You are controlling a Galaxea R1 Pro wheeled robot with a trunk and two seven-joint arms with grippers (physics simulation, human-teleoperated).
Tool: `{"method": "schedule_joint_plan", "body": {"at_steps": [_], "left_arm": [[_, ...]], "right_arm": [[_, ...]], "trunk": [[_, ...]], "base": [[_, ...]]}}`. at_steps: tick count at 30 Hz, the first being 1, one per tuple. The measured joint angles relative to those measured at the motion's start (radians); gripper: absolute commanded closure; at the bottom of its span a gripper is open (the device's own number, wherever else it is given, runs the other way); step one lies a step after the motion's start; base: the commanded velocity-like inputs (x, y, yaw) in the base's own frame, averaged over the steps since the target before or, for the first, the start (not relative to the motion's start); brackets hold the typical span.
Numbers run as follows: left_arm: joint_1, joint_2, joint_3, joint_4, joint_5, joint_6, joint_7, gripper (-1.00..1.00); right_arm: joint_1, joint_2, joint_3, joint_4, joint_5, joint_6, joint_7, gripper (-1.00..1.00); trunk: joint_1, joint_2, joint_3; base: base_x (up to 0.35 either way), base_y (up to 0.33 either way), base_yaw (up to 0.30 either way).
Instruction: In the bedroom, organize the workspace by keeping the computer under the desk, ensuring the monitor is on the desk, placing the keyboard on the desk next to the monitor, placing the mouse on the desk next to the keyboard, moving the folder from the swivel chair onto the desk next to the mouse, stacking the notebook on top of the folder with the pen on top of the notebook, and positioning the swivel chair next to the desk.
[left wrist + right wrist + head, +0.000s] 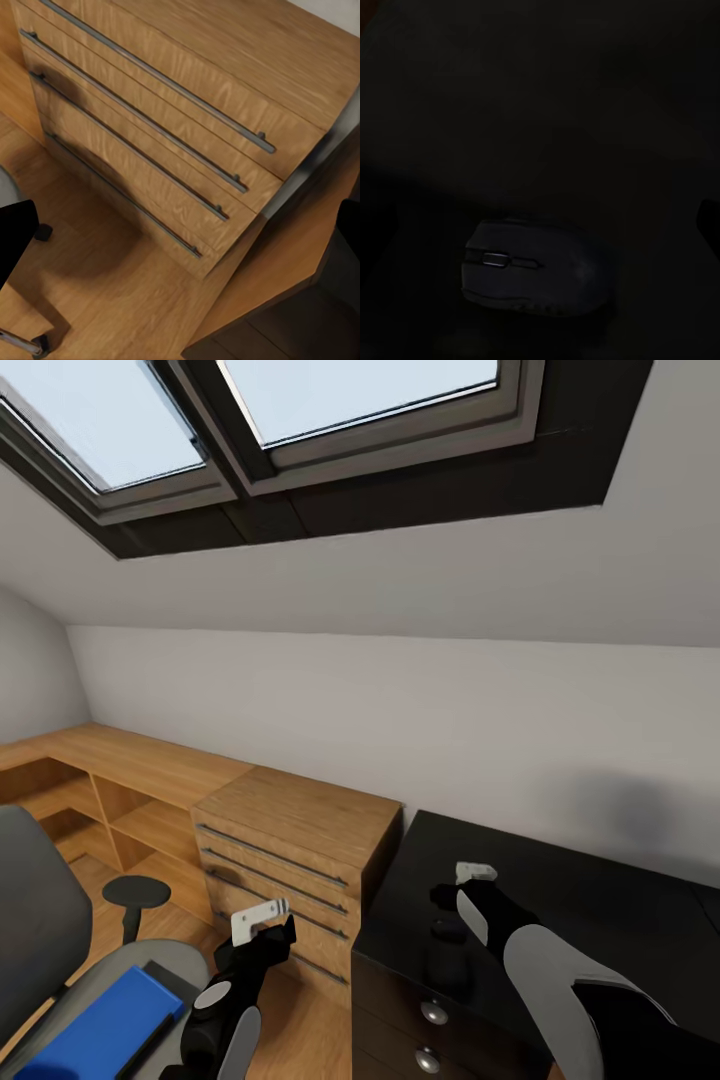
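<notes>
Small, rounded, dark grey-black mouse [529,270], smooth-shelled with a scroll wheel set between 2 buttons, lying on the glossy black desk [600,900] near its corner; in the head view, mouse [447,932] just beneath and in front of the right gripper [462,895], apparently apart from it. Right gripper's dark fingers barely visible at the edges of the right wrist view, spread wide with the mouse between and beyond them, so released, nothing grasped. Left gripper [268,938] hovering high over the light wood floor [112,300], beside the swivel chair [50,950]; whether parted or clenched, cannot tell. Bright blue flat folder [95,1030] with a dark edge lying on the chair's grey upholstered seat, black armrest pad [136,891] rising next to it. Light wooden drawer cabinet [300,850] standing against the desk's end, warm grained veneer, long thin metal bar handles. Left wrist view giving the cabinet [187,127] close up, with 4 handle bars and the grain plain. Head view alone offering the sloped pale ceiling and black-framed skylights [300,420], plus 2 round metal knobs on the desk's dark drawer unit [430,1030].
</notes>
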Motion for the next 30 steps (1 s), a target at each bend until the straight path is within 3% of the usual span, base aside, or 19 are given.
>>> {"method": "schedule_joint_plan", "body": {"at_steps": [30], "left_arm": [[0.000,0.000,0.000,0.001,0.000,0.000,0.016,-1.00]], "right_arm": [[0.000,0.007,0.001,0.002,0.000,0.002,-0.001,-1.00]], "trunk": [[0.115,-0.210,-0.094]], "base": [[0.000,0.000,0.000]]}}
